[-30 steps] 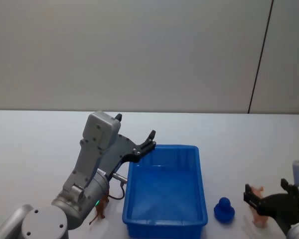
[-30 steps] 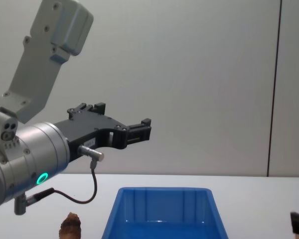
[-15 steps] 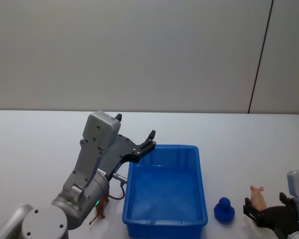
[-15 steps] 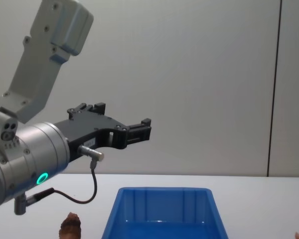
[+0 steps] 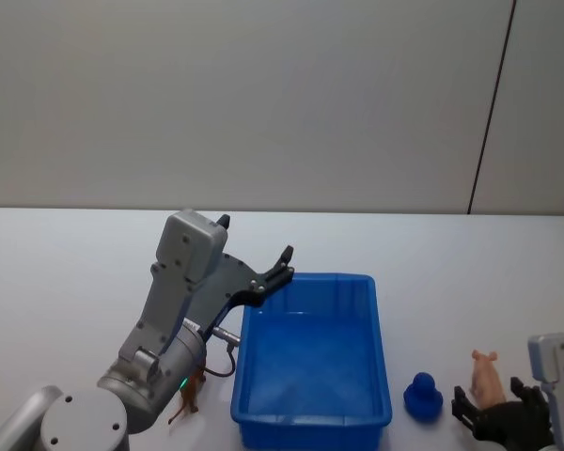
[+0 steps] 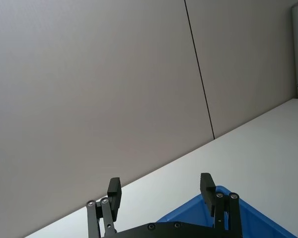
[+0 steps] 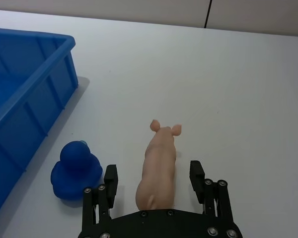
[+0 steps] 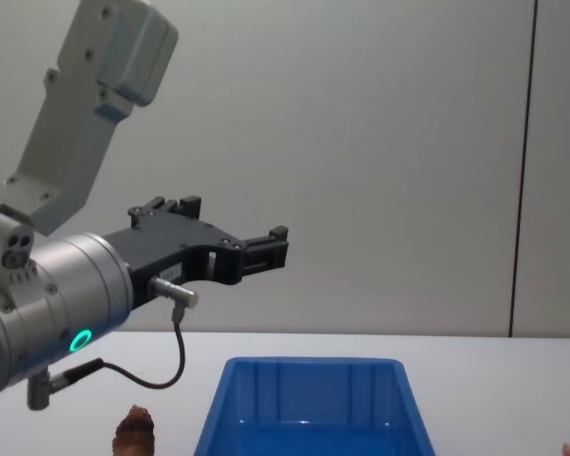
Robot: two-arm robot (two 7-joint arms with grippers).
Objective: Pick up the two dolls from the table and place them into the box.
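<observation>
Right gripper sits low over the counter, jaws wide either side of the pink doll. Left gripper hangs raised by the box, also wide.

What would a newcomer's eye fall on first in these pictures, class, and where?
The bright blue box sits mid-table, with the left claw held open in the air above its far left corner. To the box's right, the right claw is open astride a pink pig doll on the white table, a blue duck beside it.
</observation>
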